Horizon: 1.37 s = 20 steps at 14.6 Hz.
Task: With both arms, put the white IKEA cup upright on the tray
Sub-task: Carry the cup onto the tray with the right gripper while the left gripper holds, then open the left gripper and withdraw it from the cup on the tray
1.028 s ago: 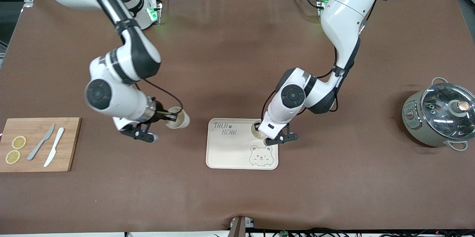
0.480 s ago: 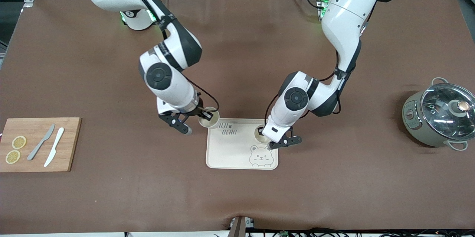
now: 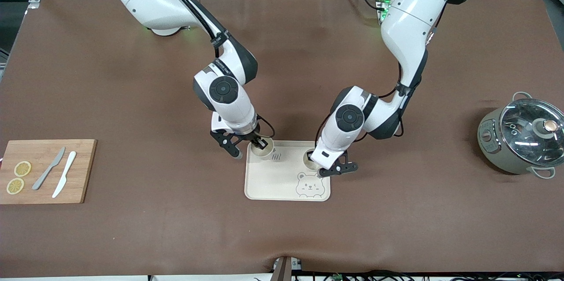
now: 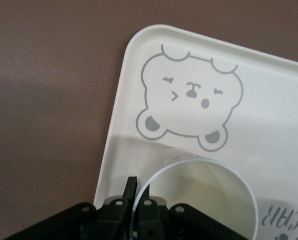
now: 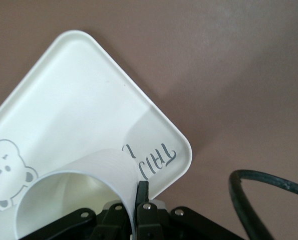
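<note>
tray (image 3: 273,184) lettering partly readable, "ar", "bear"

Lying on the brown table (image 3: 282,237): cream tray (image 3: 273,184) mid-table, wooden cutting board (image 3: 81,171) toward the right arm's end, lidded pot (image 3: 520,138) toward the left arm's.

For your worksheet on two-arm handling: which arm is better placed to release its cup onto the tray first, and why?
Left. Its gripper holds a cup low inside the tray; the right gripper grips its cup at the tray's corner.

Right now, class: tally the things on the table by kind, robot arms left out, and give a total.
Cups: 2
Tray: 1
Cutting board: 1
Knives: 2
Lemon slices: 2
Lidded pot: 1
Total: 9
</note>
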### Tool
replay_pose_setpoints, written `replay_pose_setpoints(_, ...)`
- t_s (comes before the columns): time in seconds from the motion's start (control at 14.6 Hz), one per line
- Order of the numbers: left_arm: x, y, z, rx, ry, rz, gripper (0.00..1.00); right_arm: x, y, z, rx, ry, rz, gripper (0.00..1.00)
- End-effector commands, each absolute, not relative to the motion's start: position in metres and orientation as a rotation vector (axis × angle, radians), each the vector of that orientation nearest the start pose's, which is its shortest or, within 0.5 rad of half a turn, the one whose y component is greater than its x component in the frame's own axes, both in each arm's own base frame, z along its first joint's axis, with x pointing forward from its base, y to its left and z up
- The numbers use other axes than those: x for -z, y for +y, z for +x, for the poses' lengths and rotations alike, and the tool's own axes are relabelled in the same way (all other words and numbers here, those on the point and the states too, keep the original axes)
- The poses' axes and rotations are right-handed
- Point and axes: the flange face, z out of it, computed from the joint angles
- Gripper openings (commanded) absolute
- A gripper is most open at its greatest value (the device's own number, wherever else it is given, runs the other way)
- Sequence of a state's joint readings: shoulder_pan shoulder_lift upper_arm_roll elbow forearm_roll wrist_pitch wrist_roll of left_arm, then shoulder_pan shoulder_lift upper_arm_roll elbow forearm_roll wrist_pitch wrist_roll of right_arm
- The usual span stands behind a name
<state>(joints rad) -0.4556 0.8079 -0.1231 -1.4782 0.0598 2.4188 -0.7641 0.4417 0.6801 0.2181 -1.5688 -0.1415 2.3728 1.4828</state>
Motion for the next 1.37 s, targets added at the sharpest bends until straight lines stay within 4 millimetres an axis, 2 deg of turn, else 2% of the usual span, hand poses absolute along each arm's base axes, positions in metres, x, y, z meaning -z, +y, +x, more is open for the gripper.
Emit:
replay_pose_setpoints(0.0,-0.211,-0.388,0.626,0.183,-0.289,-3.233,0.99,-0.243,0.423,0.582,0.08,1.221,-2.75,0.0)
replay_pose_setpoints(0.21,-0.22,-0.391,0.628,0.209,-0.386,-3.242,1.0,-0.222,0.424,0.583,0.073,1.29,-2.694,0.0)
replay_pose_setpoints(0.41,-0.254,-0.392,0.63,0.23,-0.419,-3.245,1.0,-0.215,0.423,0.594,0.067,1.346,-2.657,0.0)
replay_pose_setpoints(0.55,-0.271,-0.385,0.627,0.156,-0.404,-3.198,1.0,-0.221,0.417,0.606,0.078,1.357,-2.641,0.0)
replay_pose_setpoints(0.69,-0.302,-0.383,0.629,0.09,-0.399,-3.156,1.0,-0.212,0.408,0.617,0.103,1.373,-2.645,0.0)
replay_pose_setpoints(0.82,-0.34,-0.368,0.631,0.002,-0.393,-3.105,1.0,-0.213,0.414,0.614,0.105,1.362,-2.648,0.0)
replay_pose_setpoints(1.03,-0.401,-0.342,0.636,0.067,-0.409,-3.111,1.0,-0.209,0.414,0.613,0.102,1.363,-2.653,0.0)
replay_pose_setpoints(1.1,-0.41,-0.326,0.642,0.068,-0.386,-3.111,1.0,-0.208,0.414,0.613,0.101,1.364,-2.654,0.27)
replay_pose_setpoints(1.17,-0.419,-0.31,0.646,0.063,-0.336,-3.111,1.0,-0.208,0.415,0.612,0.101,1.361,-2.655,0.75)
replay_pose_setpoints(1.23,-0.425,-0.295,0.651,0.069,-0.279,-3.116,1.0,-0.208,0.415,0.612,0.112,1.349,-2.664,0.97)
replay_pose_setpoints(1.3,-0.445,-0.272,0.658,0.103,-0.241,-3.134,1.0,-0.209,0.415,0.612,0.136,1.325,-2.685,1.0)
